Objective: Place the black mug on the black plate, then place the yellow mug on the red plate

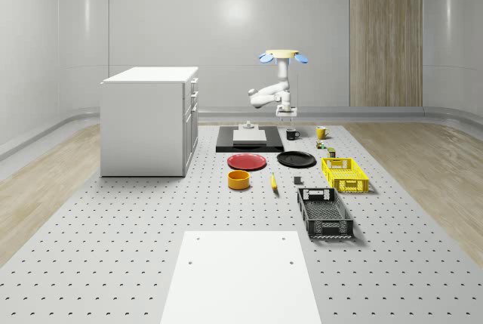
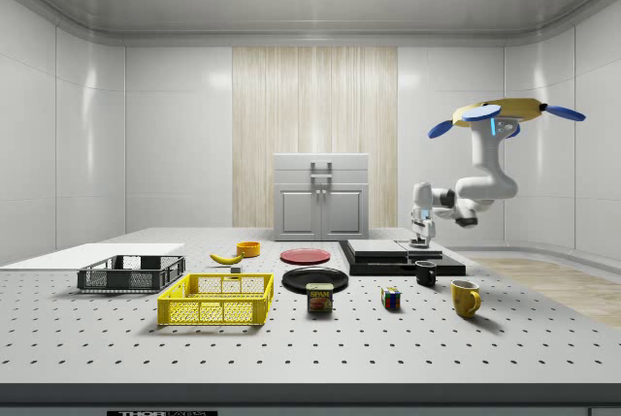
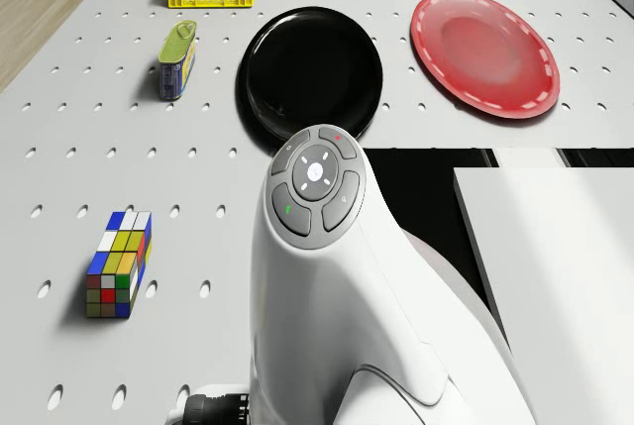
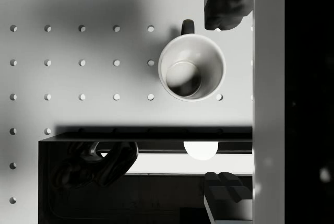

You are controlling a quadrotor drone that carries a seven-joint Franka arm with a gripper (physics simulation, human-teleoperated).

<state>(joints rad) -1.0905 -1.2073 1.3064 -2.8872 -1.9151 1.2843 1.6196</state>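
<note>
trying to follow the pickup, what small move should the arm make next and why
Probably shift sideways over the black mug, then lower. The gripper hangs near the black mug, jaws open, fingers not yet centred over it in the wrist view. The drone hovers above; the black plate waits bare.

Two mugs are counted on the table: one black mug (image 1: 292, 134) and one yellow mug (image 1: 321, 132). Two plates are seen, one black plate (image 1: 296, 159) and one red plate (image 1: 247, 162). Two crates are counted, one yellow crate (image 1: 345, 174) and one black crate (image 1: 324, 213). One orange bowl (image 1: 238, 180), one banana (image 1: 274, 182), one tin can (image 2: 319, 298) and one colour cube (image 2: 390, 299) are found. One white cabinet (image 1: 149, 121) is counted, along with one dark slab (image 1: 249, 139) and one flat white sheet (image 1: 240, 277). One drone (image 1: 282, 56) carrying one arm is counted.
</note>
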